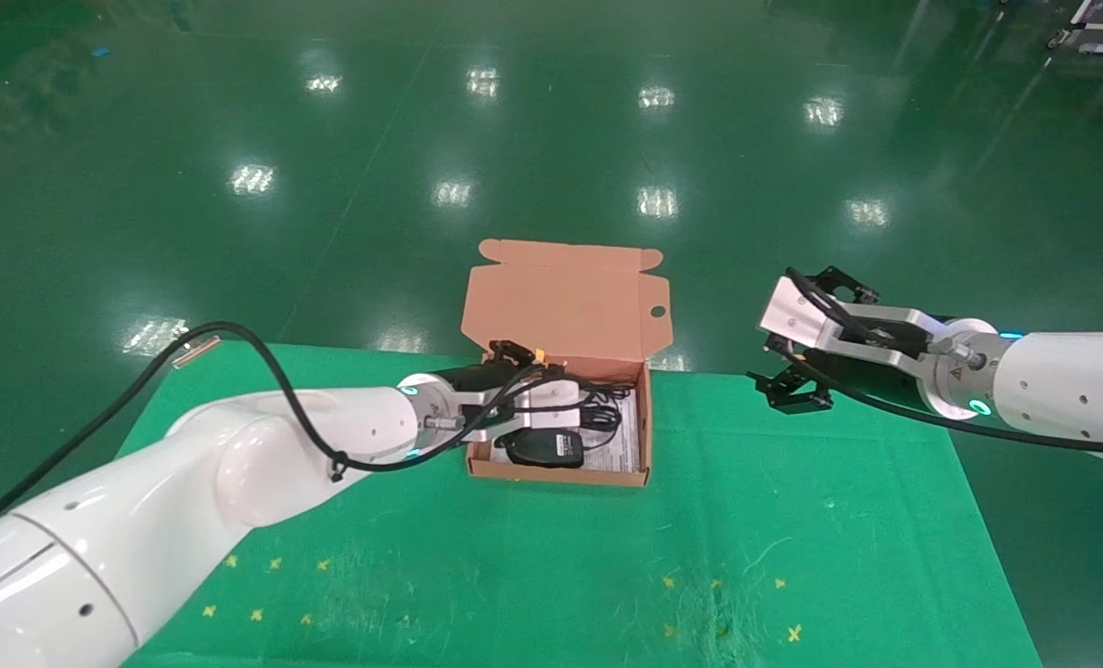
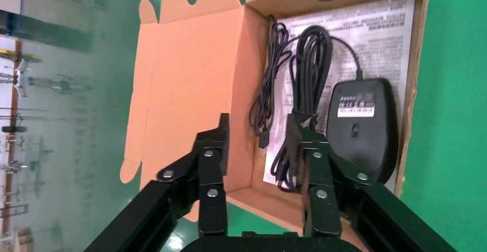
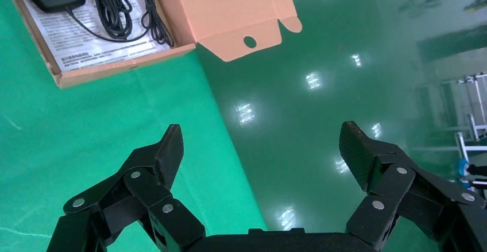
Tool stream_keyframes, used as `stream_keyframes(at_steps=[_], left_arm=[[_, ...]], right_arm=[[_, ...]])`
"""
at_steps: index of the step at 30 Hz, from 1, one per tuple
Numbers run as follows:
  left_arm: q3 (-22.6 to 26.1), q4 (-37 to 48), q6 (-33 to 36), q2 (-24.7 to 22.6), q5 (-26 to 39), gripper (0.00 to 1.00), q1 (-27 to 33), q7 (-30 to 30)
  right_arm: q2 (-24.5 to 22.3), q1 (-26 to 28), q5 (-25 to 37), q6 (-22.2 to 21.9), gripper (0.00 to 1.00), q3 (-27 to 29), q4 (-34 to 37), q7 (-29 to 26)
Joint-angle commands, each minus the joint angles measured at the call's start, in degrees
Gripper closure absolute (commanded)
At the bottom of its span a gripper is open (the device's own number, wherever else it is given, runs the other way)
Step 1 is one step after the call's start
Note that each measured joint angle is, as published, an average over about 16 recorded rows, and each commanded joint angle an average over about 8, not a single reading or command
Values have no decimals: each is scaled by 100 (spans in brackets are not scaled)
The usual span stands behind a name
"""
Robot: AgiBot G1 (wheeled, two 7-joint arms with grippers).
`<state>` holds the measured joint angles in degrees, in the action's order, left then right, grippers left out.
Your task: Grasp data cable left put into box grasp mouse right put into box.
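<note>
The brown box (image 1: 560, 301) stands open on the green table, lid upright. Inside, on the white printed sheet (image 2: 373, 28), the black mouse (image 1: 542, 448) lies label up, also in the left wrist view (image 2: 362, 126). Beside it lies the thick data cable bundle (image 2: 310, 74), and beyond that the mouse's thinner cord (image 2: 269, 80) with its USB plug. My left gripper (image 1: 537, 376) is open and holds nothing (image 2: 261, 137). It hangs above the box's left part. My right gripper (image 1: 786, 327) hangs open and empty (image 3: 261, 143) right of the box.
The green cloth table (image 1: 746, 520) bears small yellow marks near its front. Its far edge runs just behind the box, with shiny green floor (image 1: 551, 139) beyond. The right gripper hovers over that far edge (image 3: 224, 148).
</note>
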<state>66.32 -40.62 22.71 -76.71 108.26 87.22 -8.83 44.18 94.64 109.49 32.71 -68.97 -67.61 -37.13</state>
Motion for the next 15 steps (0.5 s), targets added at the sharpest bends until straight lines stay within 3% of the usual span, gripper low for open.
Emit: stream_keyframes(at_steps=[1, 9, 15], left_arm=[[-3, -69, -32, 64, -1, 0, 21, -12], [-283, -185, -307, 324, 39, 0, 594, -273], [-530, -351, -90, 508, -245, 0, 591, -318]], right_arm=[[-2, 1, -1, -27, 0, 10, 8, -3], [-195, 635, 475, 154, 0, 107, -322, 224], [-262, 776, 535, 416, 0, 159, -461, 418]])
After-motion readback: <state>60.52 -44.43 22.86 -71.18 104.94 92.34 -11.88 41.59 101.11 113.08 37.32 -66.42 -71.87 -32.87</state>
